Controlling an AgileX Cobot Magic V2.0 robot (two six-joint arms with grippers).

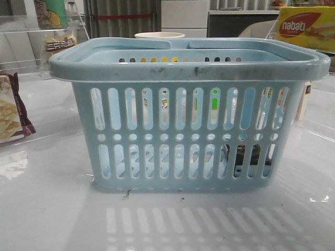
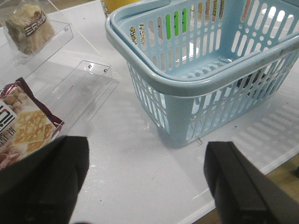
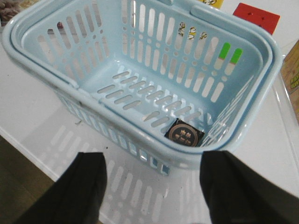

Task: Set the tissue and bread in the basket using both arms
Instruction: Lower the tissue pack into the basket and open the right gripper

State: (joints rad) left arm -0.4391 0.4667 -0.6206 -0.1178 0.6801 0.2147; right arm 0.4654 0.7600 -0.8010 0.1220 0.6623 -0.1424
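The light-blue slotted basket (image 1: 188, 130) stands in the middle of the table; it also shows in the left wrist view (image 2: 187, 88) and the right wrist view (image 3: 42, 56). The small dark tissue pack (image 3: 185, 134) lies flat in a corner of the basket floor and shows through the slots in the front view (image 1: 246, 157). The bread packet (image 2: 29, 29) with its dark label sits on a clear shelf, at the far left in the front view (image 1: 58, 44). My left gripper (image 2: 147, 182) is open and empty over bare table beside the basket. My right gripper (image 3: 152, 186) is open and empty just outside the basket's near wall.
A maroon-edged cracker bag (image 1: 10, 112) lies left of the basket, close to my left gripper (image 2: 21, 130). Clear acrylic shelves (image 2: 79, 88) stand at the left. A yellow nabati box (image 1: 306, 26) is at the back right. A pale cup (image 1: 159, 35) stands behind the basket.
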